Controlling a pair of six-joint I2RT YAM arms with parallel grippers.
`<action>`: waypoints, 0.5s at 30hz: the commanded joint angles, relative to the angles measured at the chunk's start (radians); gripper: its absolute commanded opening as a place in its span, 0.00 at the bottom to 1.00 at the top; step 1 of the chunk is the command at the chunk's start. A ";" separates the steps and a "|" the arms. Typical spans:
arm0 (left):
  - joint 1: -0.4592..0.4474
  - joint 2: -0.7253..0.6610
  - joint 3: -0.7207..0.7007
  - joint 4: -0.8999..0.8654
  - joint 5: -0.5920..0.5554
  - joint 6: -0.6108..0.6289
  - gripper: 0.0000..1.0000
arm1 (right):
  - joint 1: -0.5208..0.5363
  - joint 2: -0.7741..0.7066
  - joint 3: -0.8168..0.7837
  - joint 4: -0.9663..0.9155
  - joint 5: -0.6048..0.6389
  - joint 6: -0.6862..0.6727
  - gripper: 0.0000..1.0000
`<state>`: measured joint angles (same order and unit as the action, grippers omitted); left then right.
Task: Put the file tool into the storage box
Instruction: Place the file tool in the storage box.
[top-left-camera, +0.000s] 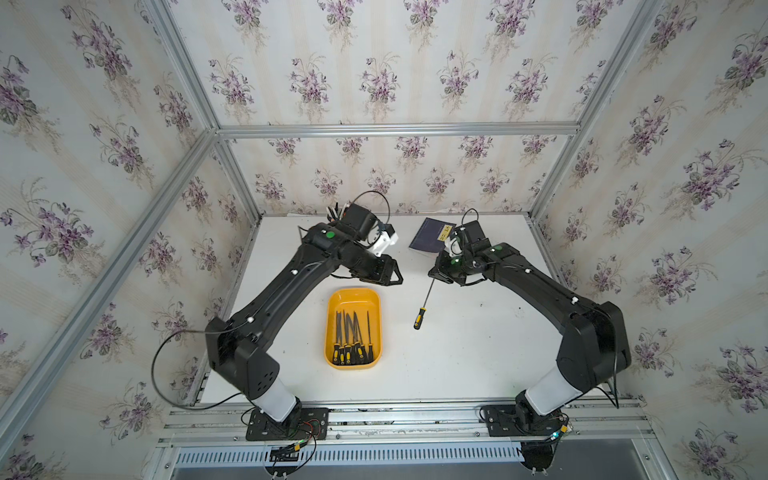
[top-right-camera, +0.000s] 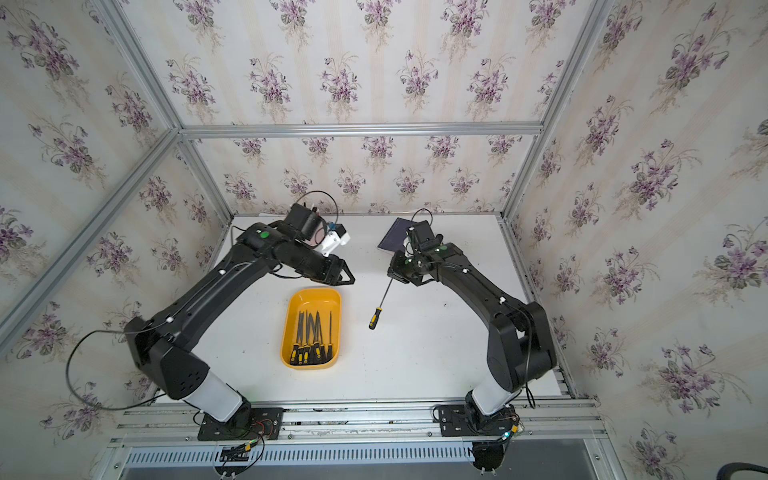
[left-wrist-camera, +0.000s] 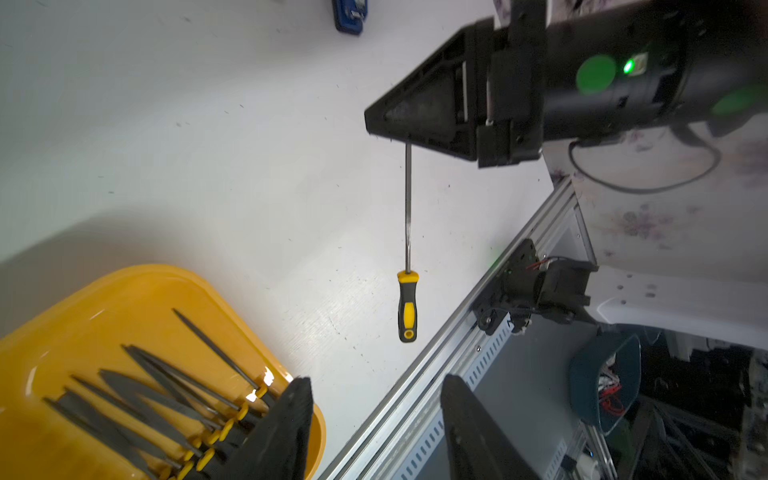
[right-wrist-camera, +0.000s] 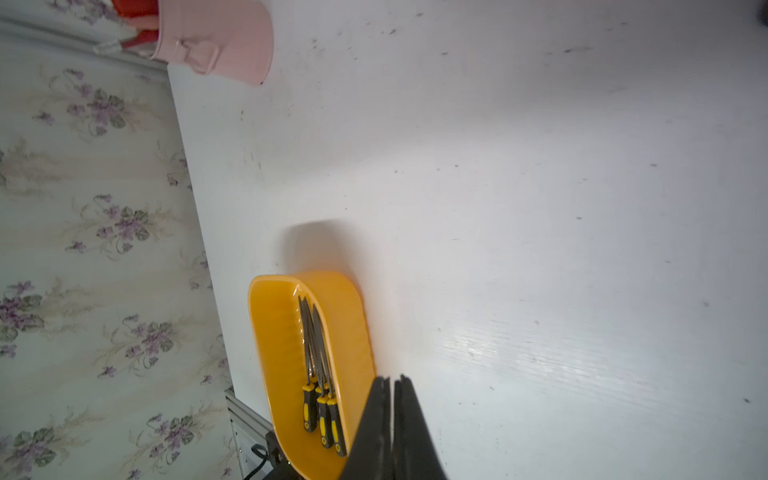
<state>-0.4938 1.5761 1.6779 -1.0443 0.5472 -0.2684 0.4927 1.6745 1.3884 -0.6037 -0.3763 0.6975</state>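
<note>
The storage box (top-left-camera: 353, 299) (top-right-camera: 316, 299) is a shallow orange-yellow tray on the middle of the white table, with several black-and-yellow files (top-left-camera: 351, 336) lying in it. It also shows in the wrist views (left-wrist-camera: 104, 307) (right-wrist-camera: 274, 332). My left gripper (top-left-camera: 397, 278) (left-wrist-camera: 378, 378) hovers just past the tray's far right corner, open and empty. Right of the tray, my right gripper (top-left-camera: 434, 274) (top-right-camera: 392, 272) (left-wrist-camera: 370, 122) (right-wrist-camera: 392, 378) is shut on the metal end of a file tool (top-left-camera: 424, 301) (top-right-camera: 381, 301) (left-wrist-camera: 407, 249). The file's handle hangs down just above the table. The right wrist view hides it behind the fingers.
A dark blue notebook (top-left-camera: 430, 237) lies at the back, beside the right wrist. A pink pen cup (right-wrist-camera: 216, 37) stands at the back left corner, behind the left wrist. A small blue object (left-wrist-camera: 349, 14) sits near the back. Aluminium rails (left-wrist-camera: 457, 332) run along the table's front edge.
</note>
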 joint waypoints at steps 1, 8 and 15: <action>0.079 -0.066 -0.035 -0.042 -0.115 -0.018 0.55 | 0.110 0.116 0.199 -0.164 0.006 -0.069 0.00; 0.295 -0.154 -0.204 -0.048 -0.095 -0.024 0.54 | 0.263 0.484 0.755 -0.391 0.016 -0.121 0.00; 0.328 -0.203 -0.276 -0.034 -0.169 -0.001 0.54 | 0.321 0.670 0.936 -0.452 0.010 -0.128 0.00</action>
<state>-0.1722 1.3758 1.4124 -1.0809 0.4210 -0.2867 0.8070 2.3203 2.3085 -0.9886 -0.3740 0.5808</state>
